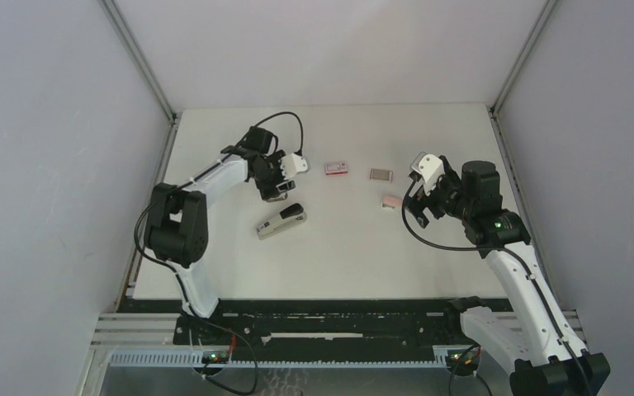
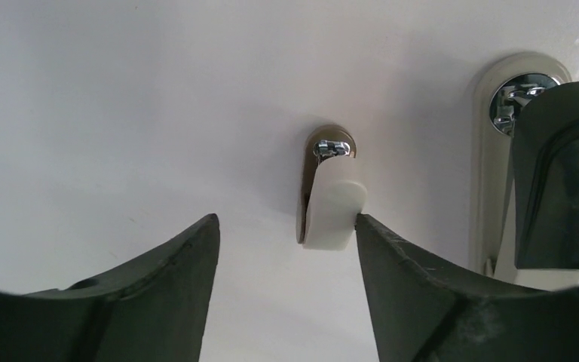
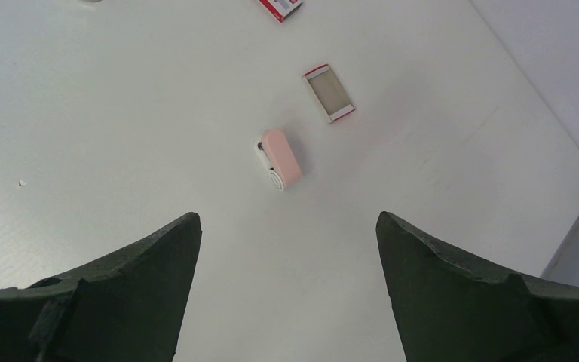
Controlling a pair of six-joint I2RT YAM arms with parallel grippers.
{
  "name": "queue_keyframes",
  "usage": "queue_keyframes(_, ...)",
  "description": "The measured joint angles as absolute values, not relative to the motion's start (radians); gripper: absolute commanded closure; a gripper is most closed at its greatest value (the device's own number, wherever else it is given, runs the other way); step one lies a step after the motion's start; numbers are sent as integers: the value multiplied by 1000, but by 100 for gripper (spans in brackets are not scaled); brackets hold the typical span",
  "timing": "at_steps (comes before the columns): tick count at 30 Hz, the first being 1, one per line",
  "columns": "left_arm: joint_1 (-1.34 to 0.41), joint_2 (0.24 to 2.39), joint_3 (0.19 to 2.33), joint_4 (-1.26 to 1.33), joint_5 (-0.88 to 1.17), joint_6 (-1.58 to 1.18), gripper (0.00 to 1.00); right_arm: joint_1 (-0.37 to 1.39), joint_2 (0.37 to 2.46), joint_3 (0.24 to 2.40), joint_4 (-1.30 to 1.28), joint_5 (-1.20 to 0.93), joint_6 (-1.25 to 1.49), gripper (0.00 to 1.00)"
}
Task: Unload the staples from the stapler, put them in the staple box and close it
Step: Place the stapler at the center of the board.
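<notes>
Staplers lie under both grippers. The left gripper (image 2: 286, 222) points down at the table (image 2: 121, 113) with its jaws apart, holding nothing. A white stapler (image 2: 332, 202) lies below them, its chrome nose pointing away from the wrist. In the wrist view, one side of it lines up with the tip of one finger (image 2: 415, 286), and a clear gap of bare table separates it from the other. Just outside the lined-up finger lies a larger black-topped stapler (image 2: 550, 181) on a cream base, with chrome showing at its far end.

The right gripper (image 3: 287, 217) hangs above the table with its jaws spread wide and nothing between them. A pink stapler (image 3: 281, 158) lies flat ahead of the fingertips, roughly on the line midway between them and apart from both. Beyond it, slightly to one side, sits a small red-edged tray (image 3: 329, 93) with a grey inside. Farther on, at the edge of the wrist view, is a red-and-white box (image 3: 280, 7).

The staples cannot be made out in any view. Whether the grey in the tray is staples is too small to tell.
</notes>
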State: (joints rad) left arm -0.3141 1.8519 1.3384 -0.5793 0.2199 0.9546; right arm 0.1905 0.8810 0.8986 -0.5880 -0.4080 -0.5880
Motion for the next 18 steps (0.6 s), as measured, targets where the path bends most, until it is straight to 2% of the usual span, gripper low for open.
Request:
queue_keyframes(3, -305, 1827, 1338, -582, 221, 920, 12, 191, 881, 899, -588, -408, -588, 14)
queue_keyframes(9, -302, 1732, 1338, -574, 248, 837, 1, 192, 881, 899, -588, -408, -589, 14)
queue_keyframes(18, -386, 1661, 1293, -570, 322, 742, 0, 214, 886, 890, -588, -408, -593, 14)
